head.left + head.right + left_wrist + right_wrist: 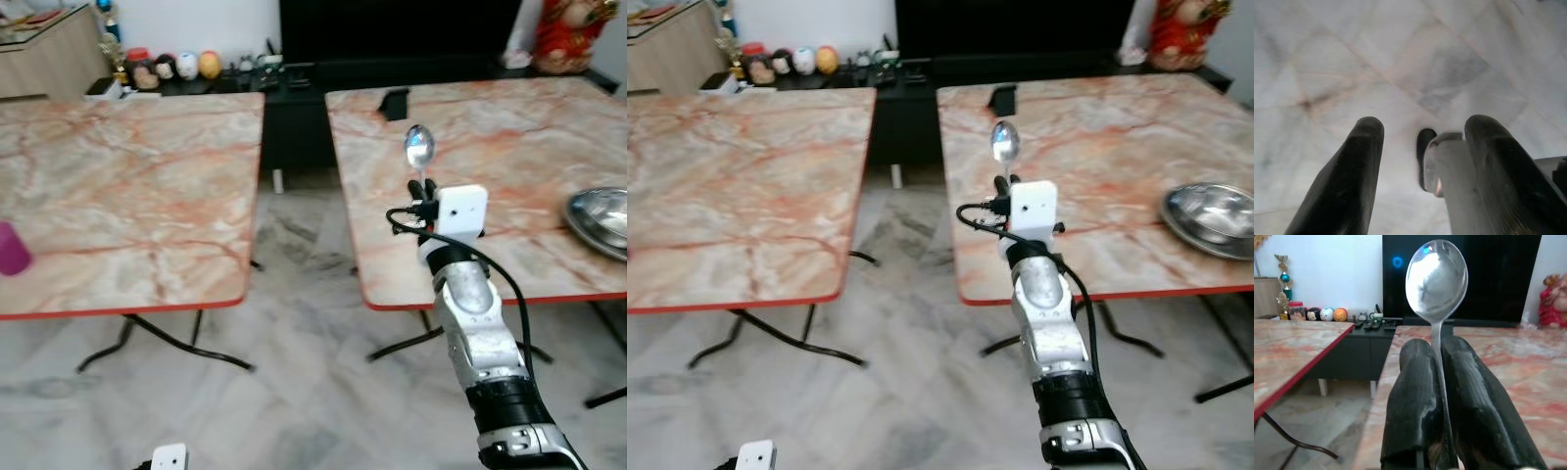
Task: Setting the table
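Spoon upright, centre frame — right gripper clenched on its thin handle; light, stiff, slippery steel — grip low.

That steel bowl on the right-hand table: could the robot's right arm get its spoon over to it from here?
Probably yes. The right pincer is shut on the spoon above the same table as the bowl, and bare tabletop lies between them.
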Controlling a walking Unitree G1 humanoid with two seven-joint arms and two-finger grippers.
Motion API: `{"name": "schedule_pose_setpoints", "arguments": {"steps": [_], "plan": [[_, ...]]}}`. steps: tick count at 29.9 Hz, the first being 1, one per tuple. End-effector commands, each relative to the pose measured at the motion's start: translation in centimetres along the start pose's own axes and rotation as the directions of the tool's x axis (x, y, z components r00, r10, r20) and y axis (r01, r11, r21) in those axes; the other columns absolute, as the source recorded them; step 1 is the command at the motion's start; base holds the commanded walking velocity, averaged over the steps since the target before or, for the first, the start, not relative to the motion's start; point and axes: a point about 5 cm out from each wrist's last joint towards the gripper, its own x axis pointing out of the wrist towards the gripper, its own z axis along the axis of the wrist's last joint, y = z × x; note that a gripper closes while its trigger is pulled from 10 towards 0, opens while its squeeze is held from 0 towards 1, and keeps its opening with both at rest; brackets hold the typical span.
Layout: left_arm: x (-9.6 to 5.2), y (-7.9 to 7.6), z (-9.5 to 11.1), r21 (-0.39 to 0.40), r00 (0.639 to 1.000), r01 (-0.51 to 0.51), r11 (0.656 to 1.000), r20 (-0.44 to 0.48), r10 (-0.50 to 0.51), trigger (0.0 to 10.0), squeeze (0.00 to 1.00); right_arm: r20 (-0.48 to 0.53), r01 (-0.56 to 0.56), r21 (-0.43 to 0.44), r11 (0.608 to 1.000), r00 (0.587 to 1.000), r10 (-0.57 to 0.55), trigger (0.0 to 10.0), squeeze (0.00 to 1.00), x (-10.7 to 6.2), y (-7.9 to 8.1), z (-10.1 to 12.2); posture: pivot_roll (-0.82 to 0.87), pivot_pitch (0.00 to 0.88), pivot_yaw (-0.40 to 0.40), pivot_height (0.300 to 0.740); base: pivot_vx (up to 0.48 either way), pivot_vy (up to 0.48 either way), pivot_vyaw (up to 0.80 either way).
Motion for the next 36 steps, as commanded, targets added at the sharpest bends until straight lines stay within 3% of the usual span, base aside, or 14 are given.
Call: {"name": "schedule_pose_setpoints", "arguments": {"steps": [1,11,19,30,36], "plan": [[0.0,0.1,0.0,0.007,1.000,0.000,1.000,-0.001,0.000,10.0,0.00,0.021,-0.009,-0.011,1.000,1.000,0.010,10.0,0.00,0.2,0.1,0.7,-0.08,0.000,0.039,0.740,0.000,-0.472,0.00],[0.0,-0.1,0.0,0.002,1.000,0.001,1.000,0.002,-0.001,10.0,0.00,0.016,0.002,-0.013,1.000,1.000,-0.002,10.0,0.00,0.3,-0.1,0.7,-0.08,0.000,0.040,0.740,0.000,-0.472,0.00],[0.1,-1.4,-0.5,0.001,1.000,0.013,1.000,-0.001,-0.013,10.0,0.00,0.015,0.014,-0.016,1.000,1.000,-0.014,10.0,0.00,0.5,-0.3,0.8,-0.08,0.000,0.041,0.740,0.000,-0.472,0.00],[0.0,-1.2,-0.5,0.003,1.000,0.009,1.000,-0.001,-0.009,10.0,0.00,0.009,0.021,-0.016,1.000,1.000,-0.021,10.0,0.00,0.5,-0.3,0.7,-0.08,0.000,0.044,0.740,0.000,-0.472,0.00],[0.0,-1.1,-0.5,0.004,1.000,-0.004,1.000,-0.003,0.004,10.0,0.00,0.009,0.027,-0.017,0.999,1.000,-0.027,10.0,0.00,0.5,-0.5,0.7,-0.08,0.000,0.047,0.740,0.000,-0.044,0.00]]}}
